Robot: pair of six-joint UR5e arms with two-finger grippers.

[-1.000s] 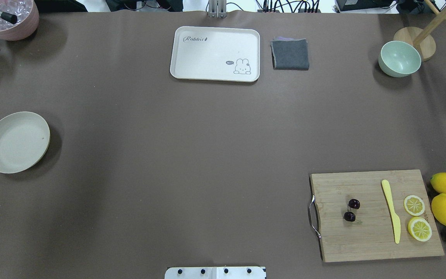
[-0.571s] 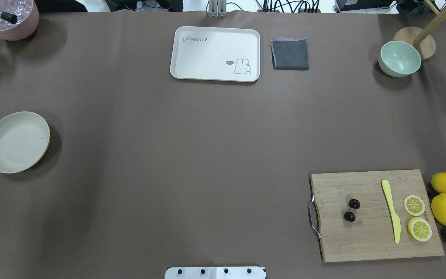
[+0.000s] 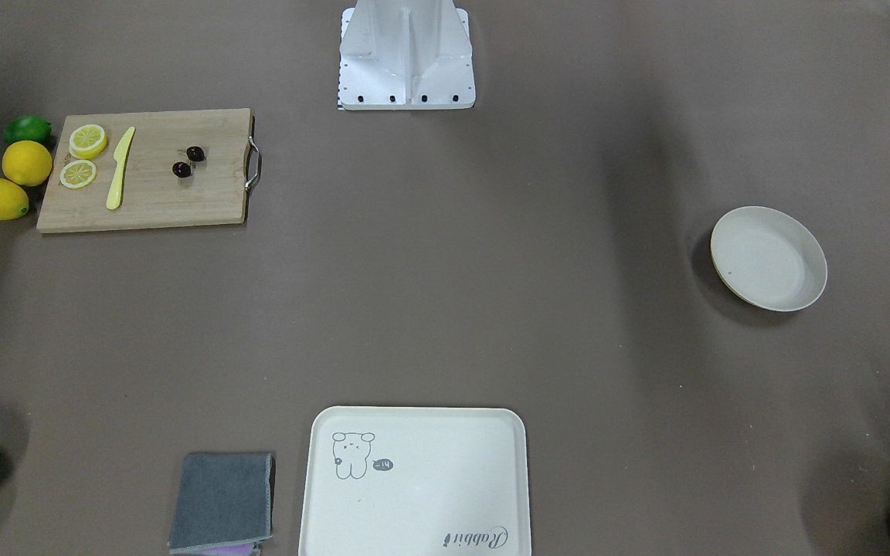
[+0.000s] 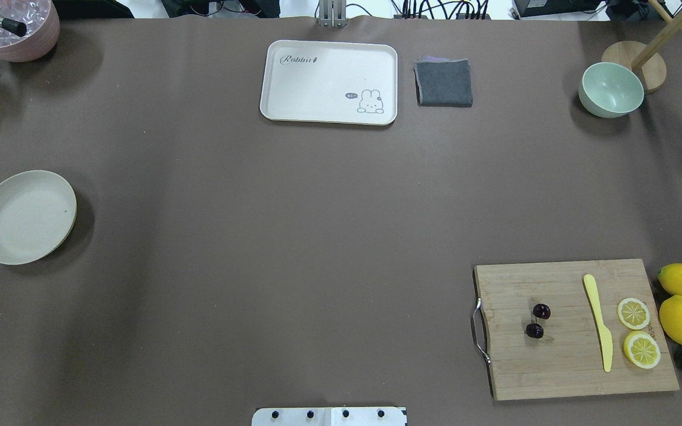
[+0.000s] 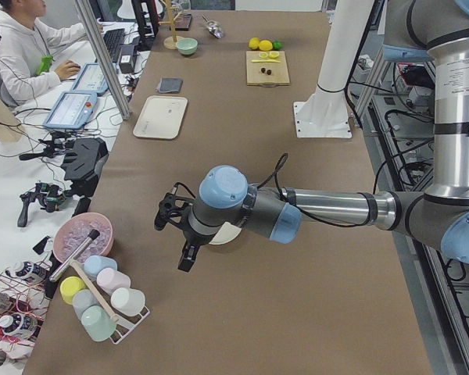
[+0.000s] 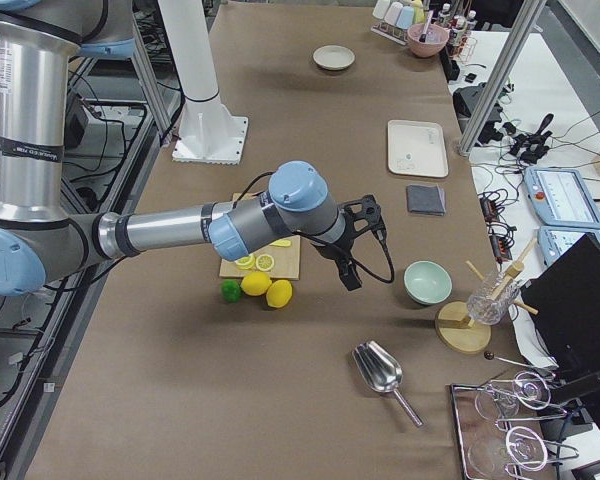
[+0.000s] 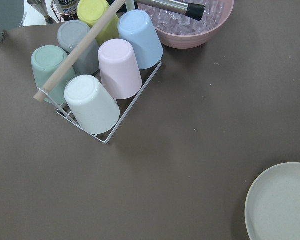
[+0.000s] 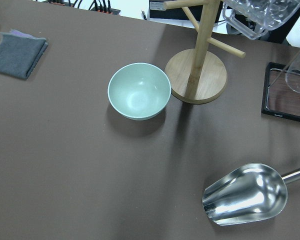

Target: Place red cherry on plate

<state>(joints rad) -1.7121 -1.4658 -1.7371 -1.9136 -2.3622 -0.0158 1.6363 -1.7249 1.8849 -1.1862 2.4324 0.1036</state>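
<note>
Red cherry (2 joined) on board; R gripper aloft, well apart.

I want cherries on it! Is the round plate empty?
Empty. The plate shows only its bare cream surface; the red cherry lies across the table on the cutting board.

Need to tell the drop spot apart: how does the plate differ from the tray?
The plate is round and plain; the tray is rectangular with a rabbit drawing. The plate lies on the robot's left; the tray lies far centre, beside a cloth. Both are cream, shallow and empty.
</note>
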